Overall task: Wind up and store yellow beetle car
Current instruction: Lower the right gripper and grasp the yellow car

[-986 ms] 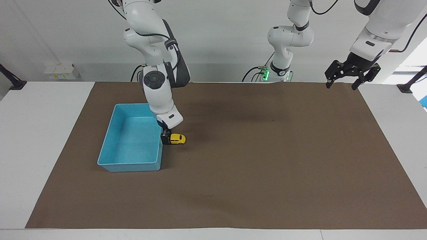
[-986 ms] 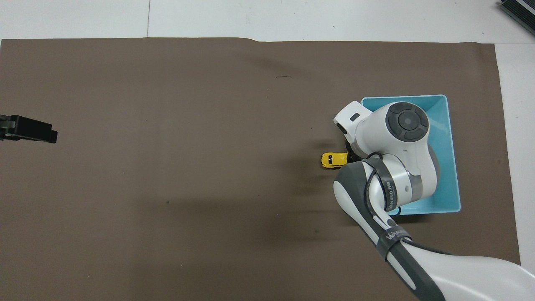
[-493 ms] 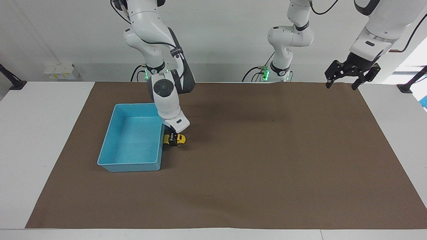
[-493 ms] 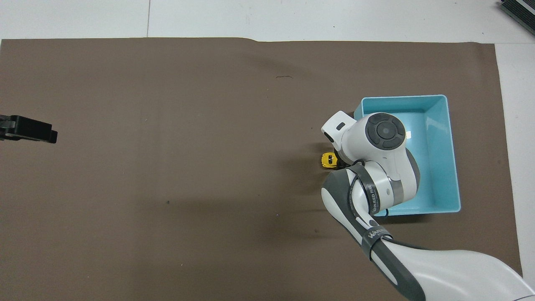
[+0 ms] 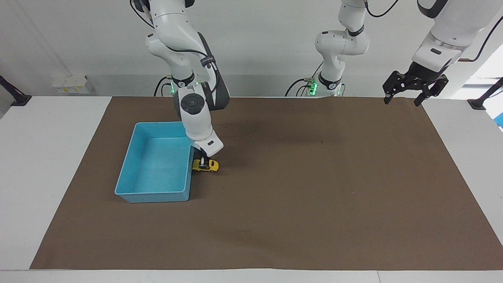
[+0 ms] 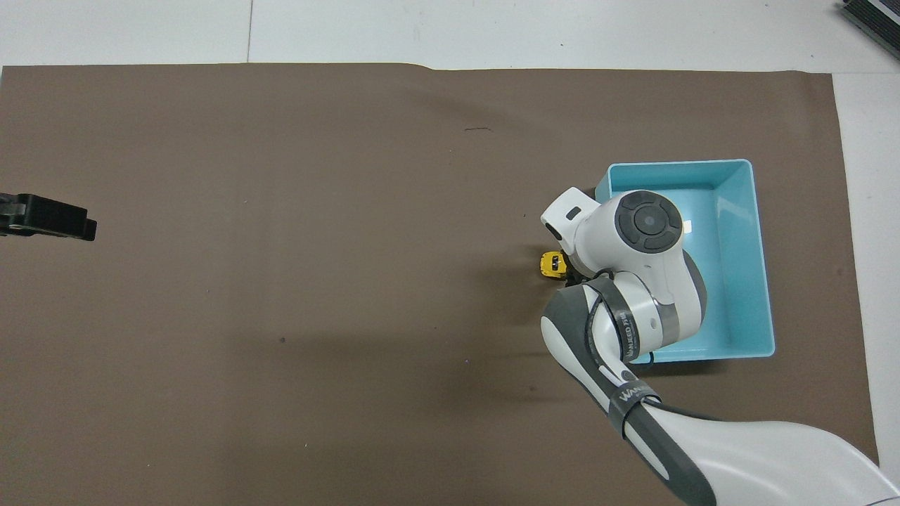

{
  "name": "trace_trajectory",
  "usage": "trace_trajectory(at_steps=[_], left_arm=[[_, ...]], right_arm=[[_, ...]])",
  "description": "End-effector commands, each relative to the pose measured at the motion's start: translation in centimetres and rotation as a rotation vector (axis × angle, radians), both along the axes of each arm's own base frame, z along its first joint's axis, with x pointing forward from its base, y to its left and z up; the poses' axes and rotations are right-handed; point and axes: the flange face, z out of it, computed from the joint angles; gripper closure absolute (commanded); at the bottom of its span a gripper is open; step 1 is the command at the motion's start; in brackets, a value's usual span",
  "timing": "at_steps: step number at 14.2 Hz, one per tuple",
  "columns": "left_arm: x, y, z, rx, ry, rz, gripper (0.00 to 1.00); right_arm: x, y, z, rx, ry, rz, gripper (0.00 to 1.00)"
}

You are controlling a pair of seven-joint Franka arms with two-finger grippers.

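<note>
The yellow beetle car point(image 5: 207, 166) stands on the brown mat right beside the light blue tray point(image 5: 135, 192), on the side toward the left arm's end. My right gripper point(image 5: 203, 162) reaches straight down onto the car and is closing on its body. In the overhead view only the car's nose point(image 6: 551, 264) shows past the right arm's wrist, and the gripper itself is hidden there. My left gripper point(image 5: 406, 95) waits open in the air over the mat's corner at the left arm's end, and its tip point(image 6: 67, 223) shows in the overhead view.
The light blue tray point(image 6: 763, 281) holds nothing that I can see. The brown mat point(image 5: 314, 188) covers most of the white table. A small white box point(image 5: 72, 83) sits at the table's edge near the wall, at the right arm's end.
My right gripper moved from the car's tray-side end to over its body and is closing on it. The car stayed where it was. The left arm has not moved.
</note>
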Motion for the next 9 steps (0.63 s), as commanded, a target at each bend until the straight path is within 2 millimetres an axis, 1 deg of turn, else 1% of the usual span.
trace_trajectory(at_steps=[1,2,3,4,6,9], left_arm=[[-0.9,0.3,0.2,-0.005,0.007,0.010,0.00],[-0.9,0.3,0.2,-0.005,0.007,0.010,0.00],[-0.9,0.3,0.2,-0.005,0.006,0.010,0.00],[-0.9,0.3,0.2,-0.005,0.007,0.010,0.00],[-0.9,0.3,0.2,-0.005,0.006,0.010,0.00],[-0.9,0.3,0.2,-0.005,0.007,0.010,0.00]], right_arm=[[0.0,-0.1,0.2,0.010,-0.015,-0.031,1.00],[0.4,0.5,0.7,0.015,-0.028,-0.038,1.00],[0.6,2.4,1.4,0.024,-0.045,-0.027,1.00],[1.1,4.0,2.5,0.035,-0.063,-0.048,1.00],[1.7,6.2,5.0,0.056,-0.091,-0.103,1.00],[2.5,7.1,7.7,0.067,-0.103,-0.120,1.00]])
